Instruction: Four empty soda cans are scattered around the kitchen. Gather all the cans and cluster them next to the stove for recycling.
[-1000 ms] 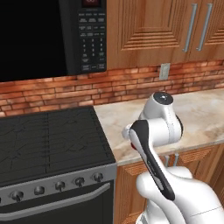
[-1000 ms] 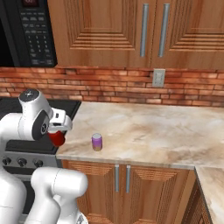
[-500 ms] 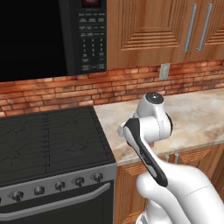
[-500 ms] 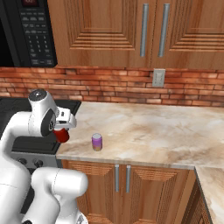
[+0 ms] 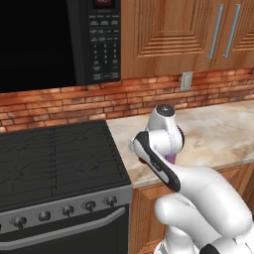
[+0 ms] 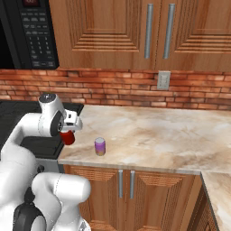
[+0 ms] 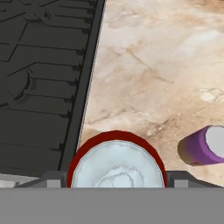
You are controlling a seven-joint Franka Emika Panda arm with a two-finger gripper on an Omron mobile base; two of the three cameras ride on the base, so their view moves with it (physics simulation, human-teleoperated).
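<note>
My gripper (image 7: 114,176) is shut on a red soda can (image 7: 117,161) with a silver top, a finger on each side of it. In the right base view the red can (image 6: 67,137) hangs under the gripper (image 6: 68,133), just above the counter's left end beside the stove (image 6: 44,142). A purple soda can (image 6: 100,146) stands upright on the counter a short way to the right of it. The hand view shows the purple can (image 7: 203,145) at the right and the black stove grates (image 7: 39,65) at the left. The arm hides the held can in the left base view.
The beige marbled counter (image 6: 158,135) stretches right from the stove (image 5: 54,158) to a corner. A black microwave (image 5: 94,39) hangs above the stove. Brown wooden cabinets (image 6: 158,31) hang above the brick wall, which carries an outlet (image 6: 163,80).
The arm has leaned forward toward the counter, carrying the red can a little closer to the purple can. The purple can has not moved.
</note>
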